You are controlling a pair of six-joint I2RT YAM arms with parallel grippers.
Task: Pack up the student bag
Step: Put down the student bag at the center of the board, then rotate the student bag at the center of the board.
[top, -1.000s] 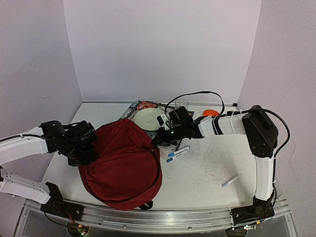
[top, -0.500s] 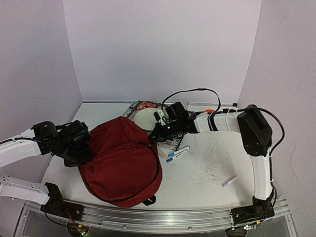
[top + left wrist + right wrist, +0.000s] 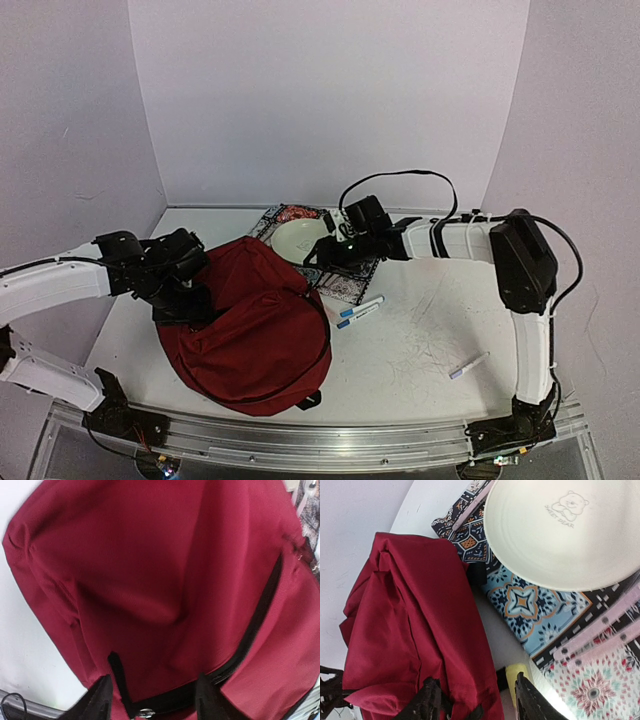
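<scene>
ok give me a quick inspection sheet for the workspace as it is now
surface: white table, pen scribbles on its right half
job's things: student bag, dark red, slumped at the left, black zip showing
clutter: cream plate on patterned cloths; two markers beside the bag, third marker apart at the right
grippers: left gripper open over the bag's zip; right gripper open at the bag's far edge
cables: black cable looping above the right arm
surroundings: plain walls; metal rail at the near edge

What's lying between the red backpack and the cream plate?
A patterned cloth, under the plate and reaching toward the backpack; clearest in the right wrist view.
</scene>
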